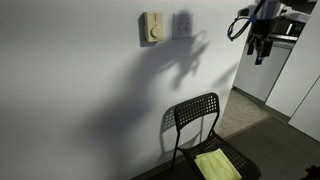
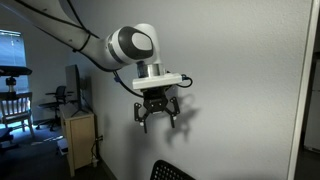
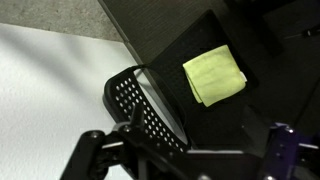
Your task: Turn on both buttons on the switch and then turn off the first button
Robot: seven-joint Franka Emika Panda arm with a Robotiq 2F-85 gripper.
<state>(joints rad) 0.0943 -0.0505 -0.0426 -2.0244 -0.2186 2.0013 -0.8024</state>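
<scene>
Gripper [image 2: 157, 124] gapes; chair [image 1: 197, 112] holds yellow cloth [image 1: 217, 165].

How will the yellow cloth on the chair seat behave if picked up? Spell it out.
The yellow cloth lies flat and folded, so it is probably floppy and would likely drape and unfold. It looks thin, so it is probably light. Pushed, it may bunch on the chair seat.

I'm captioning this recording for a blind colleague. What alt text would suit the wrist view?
A black chair with a perforated back stands beside a white wall, seen from above, with a folded yellow-green cloth lying on its dark seat. The robot's dark gripper frames the bottom edge, blurred, its fingers spread wide apart.
</scene>
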